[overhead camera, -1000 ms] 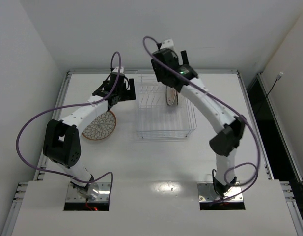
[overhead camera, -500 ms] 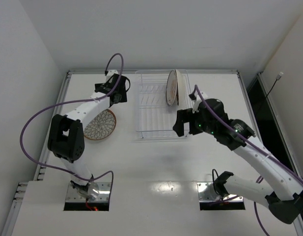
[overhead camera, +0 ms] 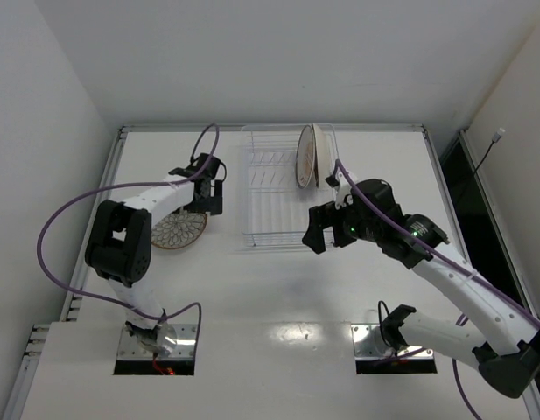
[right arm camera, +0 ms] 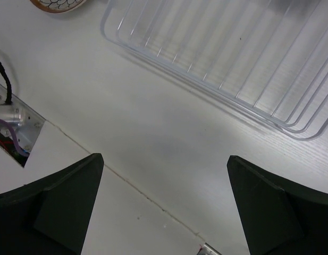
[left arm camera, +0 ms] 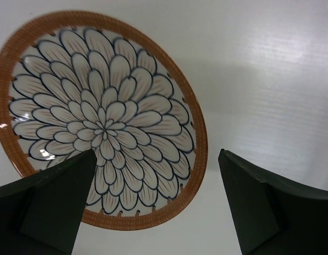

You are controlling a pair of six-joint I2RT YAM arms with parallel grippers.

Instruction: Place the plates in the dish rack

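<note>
Plates first: one flowery plate (overhead camera: 178, 229) lies flat on the table (overhead camera: 278, 289), at about 9 o'clock from the dish rack (overhead camera: 283, 206) and a little apart from it. What look like two more plates (overhead camera: 306, 156) stand on edge in the rack's slots, up at its 1 o'clock corner. They're packed so close that I can't really separate them from above.

From the top view, the left gripper (overhead camera: 208, 188) hangs over the flat plate's 1 o'clock rim. Its wrist camera shows the jaws spread wide with nothing between them. One finger (left arm camera: 47, 207) is over the plate's 7 o'clock side and the other is off past the rim at 4 o'clock, over bare table. Can't tell whether either finger touches the plate. The plate itself has a brown rim and a white face, with dark-outlined petals fanning out from the centre.

Over on the other side, the right gripper (overhead camera: 320, 229) sits at the rack's near edge, around 5 o'clock of it, slanting down to the left. Its jaws are wide apart too, holding nothing. That wrist camera shows white table between the fingers and the rack's wires filling the frame from 12 to 3 o'clock. A sliver of the flat plate's rim shows right at the 11 o'clock edge. A metal base (right arm camera: 9, 127) with wires peeks in at 9 o'clock.
</note>
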